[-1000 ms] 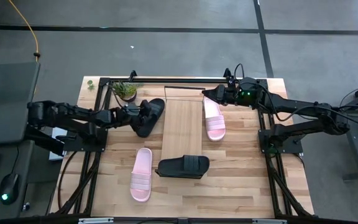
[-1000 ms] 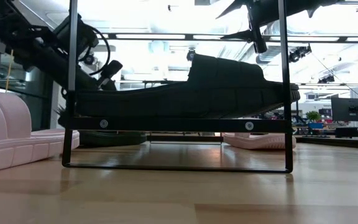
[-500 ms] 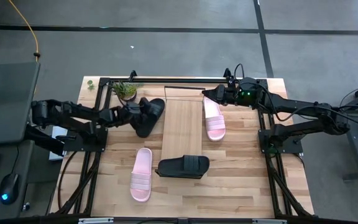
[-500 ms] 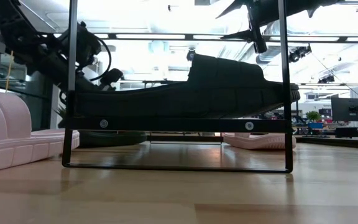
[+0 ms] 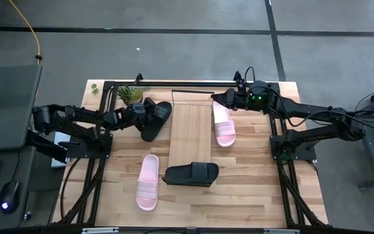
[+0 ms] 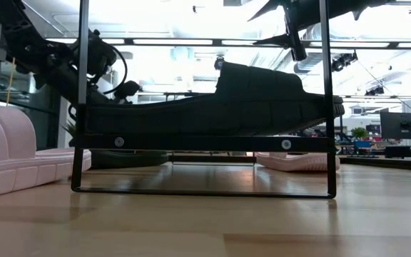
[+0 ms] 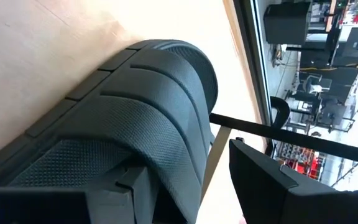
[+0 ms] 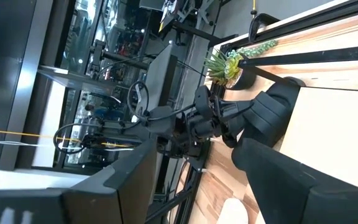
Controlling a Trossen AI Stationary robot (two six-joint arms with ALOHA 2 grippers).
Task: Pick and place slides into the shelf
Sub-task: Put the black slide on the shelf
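Currently the left end effector [image 5: 139, 114] is seen at a black slide [image 5: 154, 121] lying just left of the shelf [image 5: 189, 133], with its fingers [image 7: 272, 180] part open around the slide's strap [image 7: 160, 118]; whether the slide is actually gripped or only straddled cannot be told. The right end effector [image 5: 224, 98] is held part open at the far end of a pink slide [image 5: 223, 123], which lies at the shelf's right edge, and nothing is seen clamped in it. A second black slide [image 5: 191, 174] rests flat across the shelf's near end, and a second pink slide [image 5: 148, 182] lies on the worktop [image 5: 252, 188] to its left. For the step in hand, a firm closure on the strap is advised before lifting, and the sole should be kept level and set lengthwise onto the board's bare far half, clear of the small plant [image 5: 130, 95] behind.
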